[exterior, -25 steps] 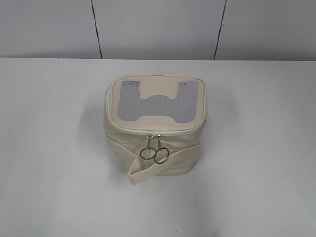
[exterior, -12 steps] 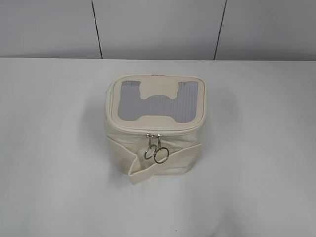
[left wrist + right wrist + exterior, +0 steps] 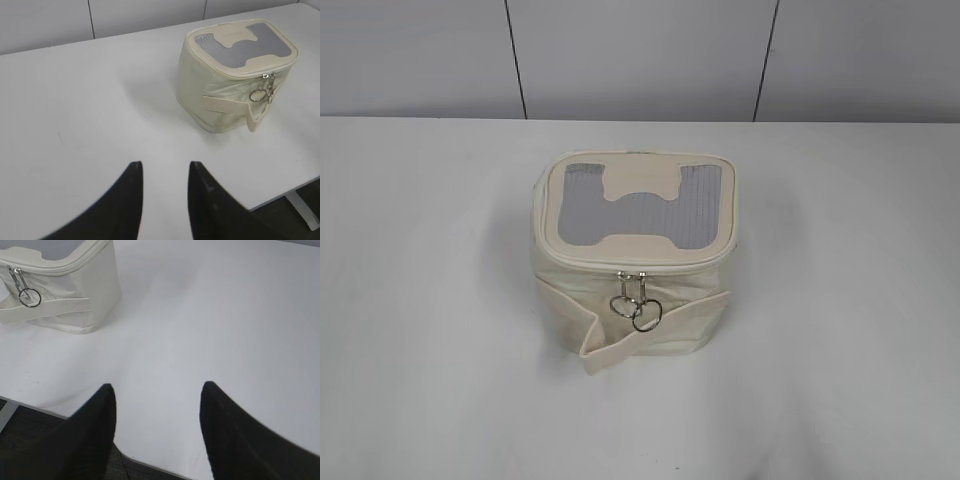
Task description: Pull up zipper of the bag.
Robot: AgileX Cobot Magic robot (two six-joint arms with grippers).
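The bag [image 3: 633, 255] stood upright near the middle of the white table [image 3: 430, 300], its lid with the grey ribbed window facing up. The zipper [image 3: 630, 268] ran along the lid's rim, and at the front face two silver sliders sat side by side with their ring pulls [image 3: 636, 310] hanging down, the rings overlapping each other. Just below them the flat strap [image 3: 660, 335] crossed the front of the bag, its left end bowing outward from the fabric and hanging clear of the table.

Nothing else stood on the table around the bag, so nothing blocked the way to the sliders from the front or either side. Behind the table rose a pale panelled wall [image 3: 640, 55] with dark vertical seams.

In the left wrist view the bag [image 3: 235, 75] lay up and to the right, well apart from the left gripper [image 3: 165, 172], whose dark jaws stood apart with bare table showing between them. The table's near edge [image 3: 285, 192] cut across the lower right corner of that view, close to the bag's front side.

In the right wrist view the bag [image 3: 60, 287] showed at the upper left, one ring [image 3: 29, 297] dangling over the strap. The right gripper [image 3: 157, 392] hung well away from it with its jaws spread wide, poised over the table's near edge, dark floor visible beneath.
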